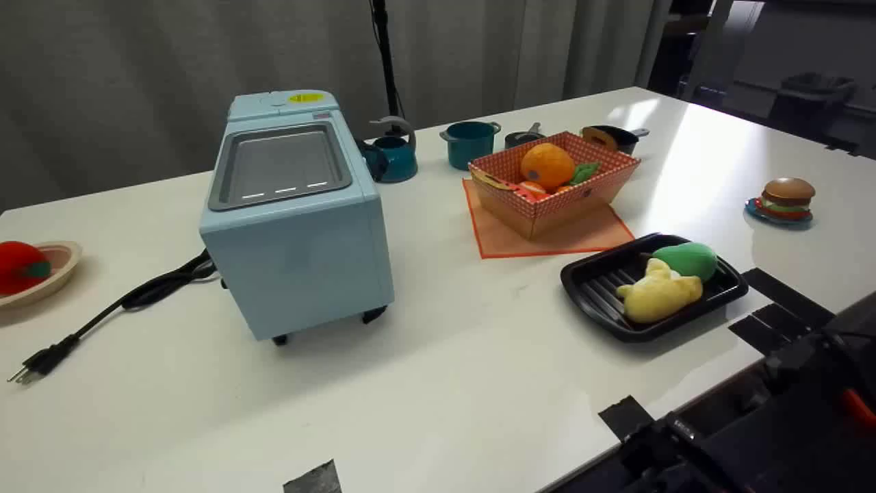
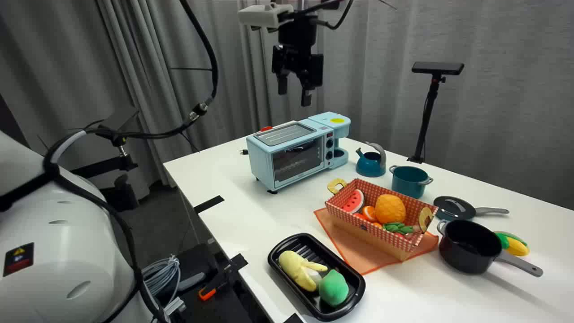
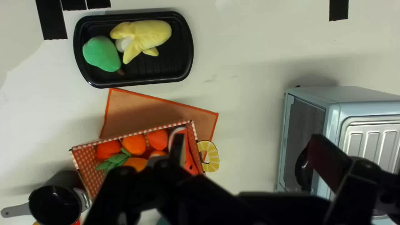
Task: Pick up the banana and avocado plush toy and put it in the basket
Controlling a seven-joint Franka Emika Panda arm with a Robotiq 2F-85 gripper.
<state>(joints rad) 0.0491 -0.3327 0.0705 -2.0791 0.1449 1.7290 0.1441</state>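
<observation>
with hand (image 2: pixel 294 93) spread wide and nothing held, hanging high over the bench (image 1: pixel 445 370); in the wrist view, lined up between the basket (image 2: pixel 367 237) and the light-blue toaster oven (image 2: pixel 287 154). look next to that basket, set on an orange cloth (image 1: pixel 496 236) and already stocked with an orange (image 2: pixel 390 208), a watermelon slice (image 2: pixel 354 202) and leafy greens (image 2: pixel 398 228), among others.

look nearer in to the black tray (image 3: pixel 162 67), just beside the cloth, for both toys: lying inside together, with the banana (image 3: pixel 151 33) on its side and its white tip seemingly against the avocado plush toy (image 3: pixel 101 53).

judging by the plush, expect little weight, plenty of give, nothing brittle and not much slip. for the banana, take the plump body crosswise, well away from the loose peel flaps, likely to fold or drag if caught alone. go down close alongside, minding the tray rim, near on one flank. for the avocado plush toy, expect a rounder shape, apt to roll or squirm out if pinched high; reach low across the widest part and leave the brown stem alone. squeeze gently, yet deep enough to sink into the stuffing.
</observation>
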